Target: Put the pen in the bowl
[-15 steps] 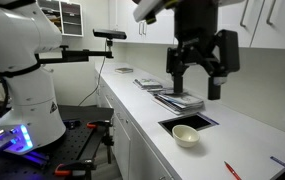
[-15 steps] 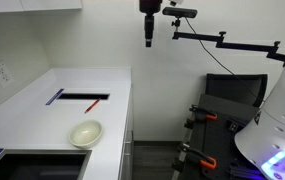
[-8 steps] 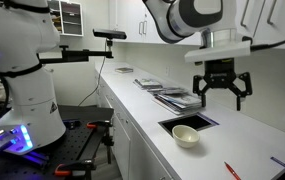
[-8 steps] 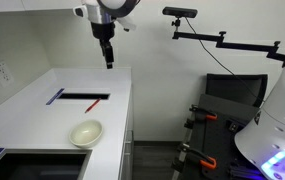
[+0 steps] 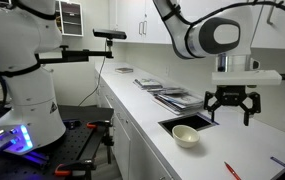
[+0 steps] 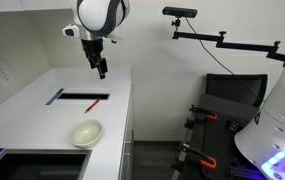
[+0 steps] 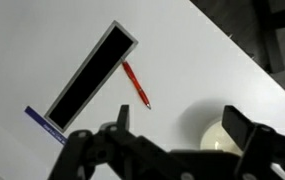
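Observation:
The red pen [image 5: 231,171] lies flat on the white counter; it also shows in an exterior view [image 6: 93,103] and in the wrist view [image 7: 136,84]. The cream-white bowl [image 5: 185,135] sits empty on the counter, also seen in an exterior view [image 6: 86,132] and partly behind my finger in the wrist view [image 7: 212,136]. My gripper [image 5: 231,106] hangs open and empty high above the counter, between bowl and pen; it also shows in an exterior view [image 6: 100,68] and in the wrist view [image 7: 177,122].
A long black rectangular slot [image 7: 90,76] lies beside the pen, with a purplish-blue item [image 7: 44,125] past its end. A dark recess [image 5: 188,122] and stacked papers [image 5: 177,97] sit behind the bowl. The counter edge drops off at the right [image 6: 130,110].
My arm has swung across and lower, toward the bowl and pen. The gripper stays open. Pen and bowl have not moved.

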Action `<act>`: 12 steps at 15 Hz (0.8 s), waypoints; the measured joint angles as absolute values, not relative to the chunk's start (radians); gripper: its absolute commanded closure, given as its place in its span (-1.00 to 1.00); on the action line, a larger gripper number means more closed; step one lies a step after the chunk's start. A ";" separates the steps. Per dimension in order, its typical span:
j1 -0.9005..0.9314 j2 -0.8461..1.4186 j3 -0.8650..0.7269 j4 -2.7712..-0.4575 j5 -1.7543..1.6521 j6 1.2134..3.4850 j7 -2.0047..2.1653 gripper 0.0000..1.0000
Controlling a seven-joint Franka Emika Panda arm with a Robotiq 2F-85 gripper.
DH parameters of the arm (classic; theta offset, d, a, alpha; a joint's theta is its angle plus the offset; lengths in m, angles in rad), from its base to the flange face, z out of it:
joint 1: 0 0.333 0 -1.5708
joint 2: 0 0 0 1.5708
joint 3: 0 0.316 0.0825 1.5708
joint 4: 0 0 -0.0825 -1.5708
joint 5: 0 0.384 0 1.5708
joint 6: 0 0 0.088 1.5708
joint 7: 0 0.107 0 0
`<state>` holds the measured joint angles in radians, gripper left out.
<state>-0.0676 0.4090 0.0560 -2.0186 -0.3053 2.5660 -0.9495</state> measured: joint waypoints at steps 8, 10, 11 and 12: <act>-0.137 0.503 0.123 -1.982 -0.235 2.565 -1.174 -1.00; -0.173 0.598 0.152 -1.904 -0.201 2.542 -1.302 -1.00; -0.183 0.650 0.156 -1.854 -0.197 2.523 -1.348 -1.00; -0.189 0.700 0.156 -1.799 -0.197 2.499 -1.381 -1.00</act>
<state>-0.1892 0.6997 0.1560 -1.7991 -0.1969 2.4992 -1.3806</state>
